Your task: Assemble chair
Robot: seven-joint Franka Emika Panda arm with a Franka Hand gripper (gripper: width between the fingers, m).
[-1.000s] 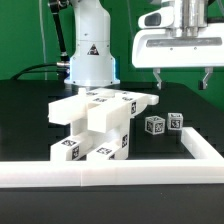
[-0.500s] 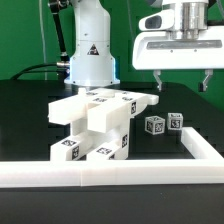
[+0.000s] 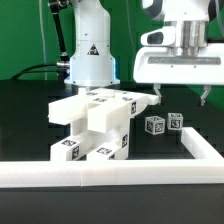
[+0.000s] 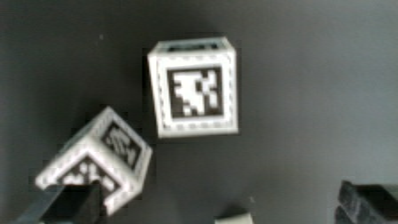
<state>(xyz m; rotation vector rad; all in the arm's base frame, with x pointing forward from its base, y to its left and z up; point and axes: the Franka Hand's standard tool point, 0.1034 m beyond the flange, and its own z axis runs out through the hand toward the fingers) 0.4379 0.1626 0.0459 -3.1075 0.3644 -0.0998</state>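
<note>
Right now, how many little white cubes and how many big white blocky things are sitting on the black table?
Small white plastic cubes with black-and-white tags: 2
Big joined white blocky plastic chair structure: 1
Total: 3

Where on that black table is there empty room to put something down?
Widest bare patch: the table on the exterior view's left of the chair, back from the border frame. Crowded: the exterior view's right, where two small cubes sit under the gripper.
</note>
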